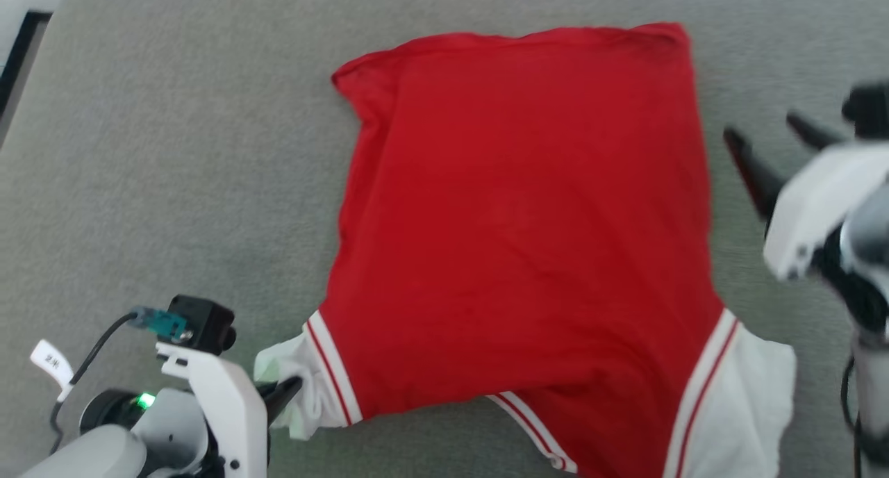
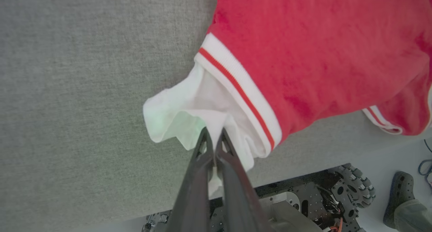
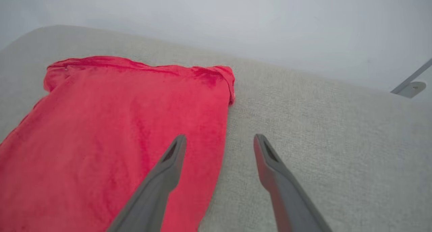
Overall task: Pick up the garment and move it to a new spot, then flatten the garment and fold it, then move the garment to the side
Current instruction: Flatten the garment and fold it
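Open grey surface (image 1: 173,151) beyond garment (image 1: 521,221) edges

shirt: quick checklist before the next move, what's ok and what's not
1. Left gripper shut on the white sleeve: ok.
2. Right gripper open, nothing between its fingers: ok.
3. Shirt body lying flat on the grey surface: ok, apart from a slightly rolled far corner.
4. Held sleeve smoothed out: not ok, it is bunched.
5. Other sleeve flat: cannot tell, the head view's edge cuts it off.
6. Floor by the base free: not ok, a person's shoe is close.
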